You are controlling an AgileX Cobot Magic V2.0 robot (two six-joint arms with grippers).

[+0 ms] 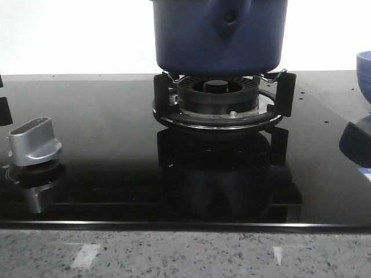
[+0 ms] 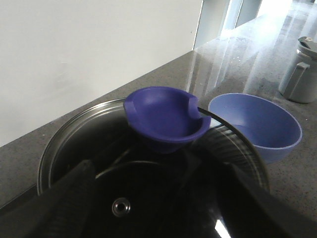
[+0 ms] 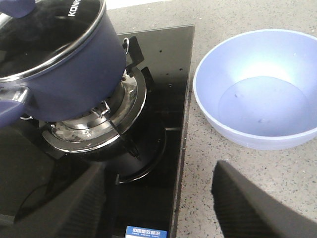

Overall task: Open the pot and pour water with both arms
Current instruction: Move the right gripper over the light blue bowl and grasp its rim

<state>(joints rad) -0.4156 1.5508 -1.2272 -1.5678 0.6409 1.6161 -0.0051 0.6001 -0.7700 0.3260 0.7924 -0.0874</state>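
Observation:
The dark navy pot (image 1: pixel 220 35) sits on the gas burner (image 1: pixel 217 95), its rivet mount facing the front camera. In the right wrist view the pot (image 3: pixel 74 74) carries a glass lid (image 3: pixel 44 34) with a steel rim. My left gripper (image 2: pixel 163 213) hovers open just over that lid (image 2: pixel 64 134), its fingers (image 2: pixel 74 198) spread wide and short of the blue lid knob (image 2: pixel 166 116). Over the cooktop's right edge my right gripper (image 3: pixel 158 208) is open and empty, beside the pot. Neither gripper shows in the front view.
A lighter blue bowl (image 3: pixel 257 89), seemingly with a little water, stands on the speckled counter right of the black glass cooktop (image 1: pixel 104 116). A silver stove knob (image 1: pixel 35 142) sits at the front left. A grey jug (image 2: pixel 299 74) stands beyond the bowl.

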